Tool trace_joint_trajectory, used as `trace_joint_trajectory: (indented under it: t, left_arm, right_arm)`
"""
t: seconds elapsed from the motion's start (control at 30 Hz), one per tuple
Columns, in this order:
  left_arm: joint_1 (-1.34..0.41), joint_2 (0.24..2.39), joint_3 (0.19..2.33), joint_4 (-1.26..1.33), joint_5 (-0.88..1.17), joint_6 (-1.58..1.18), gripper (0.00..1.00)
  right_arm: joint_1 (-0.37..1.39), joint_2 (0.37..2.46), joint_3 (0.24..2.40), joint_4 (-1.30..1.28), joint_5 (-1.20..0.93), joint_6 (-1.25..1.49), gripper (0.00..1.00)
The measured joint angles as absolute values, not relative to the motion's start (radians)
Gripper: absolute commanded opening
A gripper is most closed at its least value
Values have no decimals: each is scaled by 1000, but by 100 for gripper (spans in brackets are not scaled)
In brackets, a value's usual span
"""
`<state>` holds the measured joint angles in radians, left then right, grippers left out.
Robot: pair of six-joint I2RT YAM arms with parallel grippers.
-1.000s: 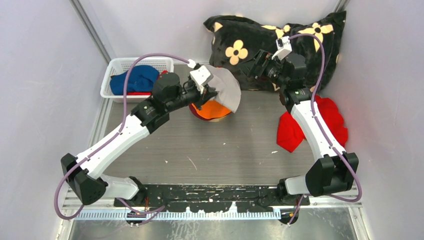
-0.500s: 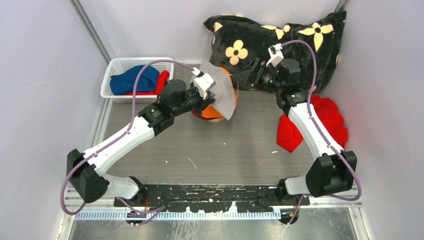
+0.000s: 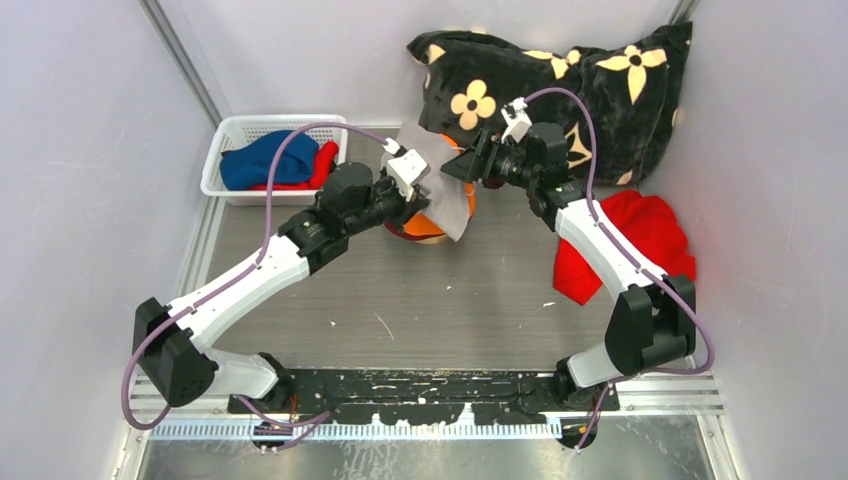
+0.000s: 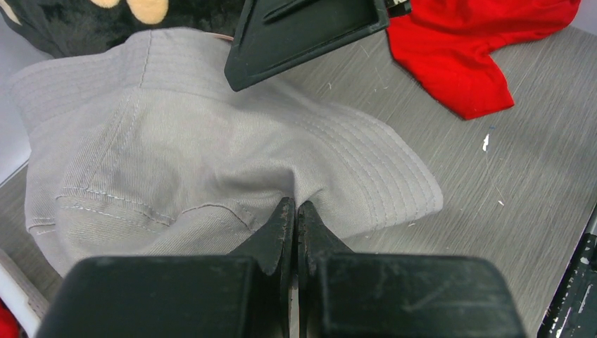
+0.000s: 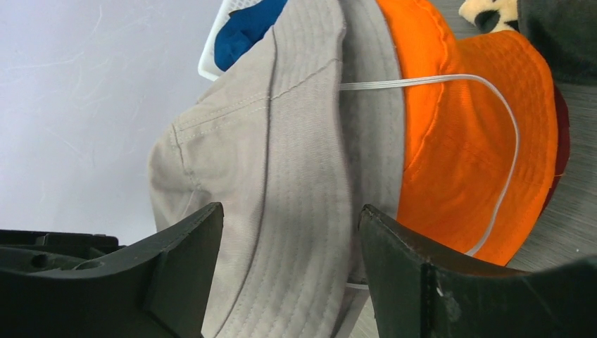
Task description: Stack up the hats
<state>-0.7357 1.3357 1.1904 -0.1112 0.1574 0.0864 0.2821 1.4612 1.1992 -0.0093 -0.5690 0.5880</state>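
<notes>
Overhead, upper centre: the pale grey hat (image 3: 443, 178) hangs tilted just in front of the black pillow with cream flowers (image 3: 560, 85). It is held up over the orange hat (image 3: 424, 222).

The left gripper (image 4: 296, 211) has its jaws pressed together, clamped on a pinched fold of grey fabric near the seam of crown and brim. In the left wrist view the stitched brim fans out to the right of the pinch.

The right gripper (image 5: 288, 211) has its fingers apart, one on each side of the grey brim and not closed on it. Overhead, it sits at the hat's upper right edge, touching or nearly so; I cannot tell which.

In the right wrist view the grey brim is in front of the orange crown. The grey hat is not seated over the orange one.

The orange hat rests on the table (image 3: 400, 290). A maroon hat (image 5: 560, 141) shows as a thin dark edge under it at the right of the right wrist frame. A white elastic cord (image 5: 503, 127) loops across the orange cloth.

Upper left overhead: a white basket (image 3: 222, 140) holds the blue hat (image 3: 265, 160) and the red hat (image 3: 322, 160), which touch each other.

Right side overhead: a red cloth bundle (image 3: 655, 235) lies beside the right forearm, well apart from the orange hat.
</notes>
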Motion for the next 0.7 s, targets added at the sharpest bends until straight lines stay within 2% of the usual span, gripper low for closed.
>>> trace_joint_trajectory:
  t: [0.27,0.37,0.53,0.7]
  left_arm:
    - [-736,1315,1162,-108,157,77,0]
    - [-736,1313,1151,-108,157,68,0]
    - [-738,1300,1133,-109,157,60,0]
    - [-738,1286,1132,-108,157,59,0]
  right_arm:
    - [282,1471,1199,-10,-554,574,74]
    - [282,1473,1201,-12,-551,567,70]
    - [282,1485,1209,-17,-552,556,58]
    - [282,1495,1215,-23,-553,553,37]
